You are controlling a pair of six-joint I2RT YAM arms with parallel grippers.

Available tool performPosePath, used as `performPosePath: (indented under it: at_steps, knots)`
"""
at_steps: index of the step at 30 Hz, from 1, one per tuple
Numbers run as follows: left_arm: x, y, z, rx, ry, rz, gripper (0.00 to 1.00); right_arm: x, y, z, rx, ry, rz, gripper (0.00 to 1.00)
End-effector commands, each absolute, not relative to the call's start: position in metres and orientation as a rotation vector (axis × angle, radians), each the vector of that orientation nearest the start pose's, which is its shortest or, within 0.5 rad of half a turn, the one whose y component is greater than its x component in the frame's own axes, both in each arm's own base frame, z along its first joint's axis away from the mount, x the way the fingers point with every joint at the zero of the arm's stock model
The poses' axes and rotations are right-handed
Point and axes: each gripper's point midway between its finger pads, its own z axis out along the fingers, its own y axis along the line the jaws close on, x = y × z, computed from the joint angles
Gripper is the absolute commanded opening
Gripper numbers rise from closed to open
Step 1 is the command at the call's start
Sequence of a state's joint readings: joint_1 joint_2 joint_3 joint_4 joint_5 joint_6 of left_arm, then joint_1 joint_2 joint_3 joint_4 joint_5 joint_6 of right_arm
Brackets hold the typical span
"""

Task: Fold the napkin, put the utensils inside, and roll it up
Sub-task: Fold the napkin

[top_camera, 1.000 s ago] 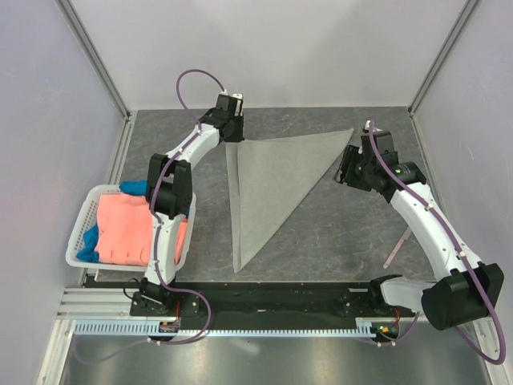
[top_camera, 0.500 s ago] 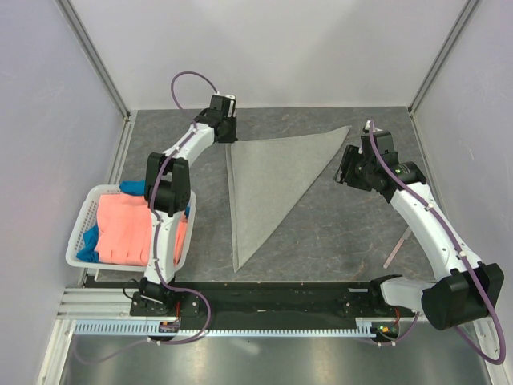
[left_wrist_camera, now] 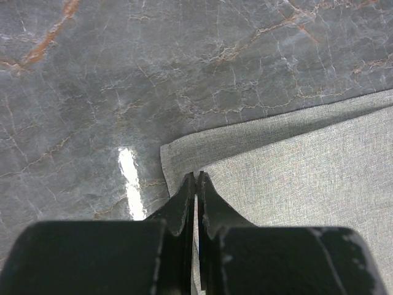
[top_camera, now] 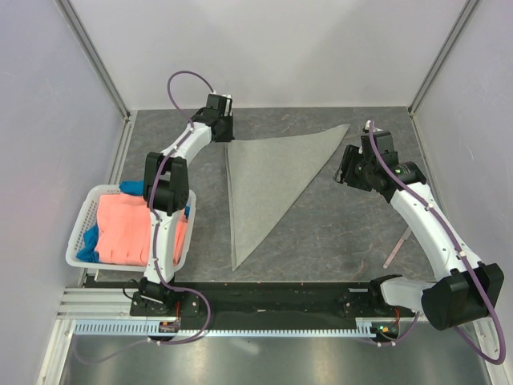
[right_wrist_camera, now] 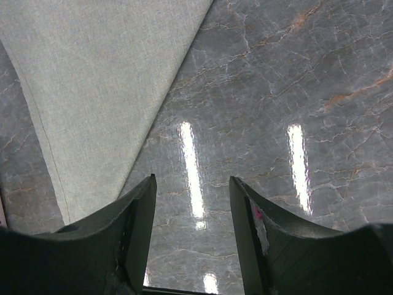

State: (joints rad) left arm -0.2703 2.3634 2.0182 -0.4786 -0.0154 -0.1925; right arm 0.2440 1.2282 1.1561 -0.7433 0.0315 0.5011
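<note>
The light grey napkin (top_camera: 268, 172) lies folded into a triangle on the dark marble table, its long tip pointing toward the arms. My left gripper (top_camera: 224, 136) is at its far left corner with the jaws pressed together on the upper layer's corner (left_wrist_camera: 197, 175); the lower layer (left_wrist_camera: 184, 150) sticks out just beyond. My right gripper (top_camera: 343, 164) is open and empty, just right of the napkin's far right corner; the napkin's edge (right_wrist_camera: 92, 80) shows at the left of the right wrist view. The pinkish-brown utensil (top_camera: 397, 247) lies at the right, partly hidden by the right arm.
A white basket (top_camera: 80, 233) with a coral-orange cloth (top_camera: 124, 228) and a blue cloth (top_camera: 134, 188) stands at the left edge by the left arm. Pale walls close the table at the back and both sides.
My left gripper has moved to the left, and the napkin's left corner and edge have shifted slightly left with it. The right arm has not moved.
</note>
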Motion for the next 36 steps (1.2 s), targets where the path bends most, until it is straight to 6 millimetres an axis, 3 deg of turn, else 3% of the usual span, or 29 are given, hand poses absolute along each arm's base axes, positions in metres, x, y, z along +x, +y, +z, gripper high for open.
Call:
performPosePath:
  at_steps: [1,12,36]
  knots:
    - [0.591,-0.161,0.074,0.121,2.351,-0.197,0.02,0.313,0.089,0.195,0.34,2.391,0.296,0.59]
    - [0.594,-0.152,0.08,0.097,2.342,-0.194,0.02,0.313,0.089,0.192,0.344,2.399,0.293,0.59]
    - [0.6,-0.145,0.066,0.096,2.359,-0.208,0.02,0.311,0.089,0.188,0.351,2.407,0.29,0.59]
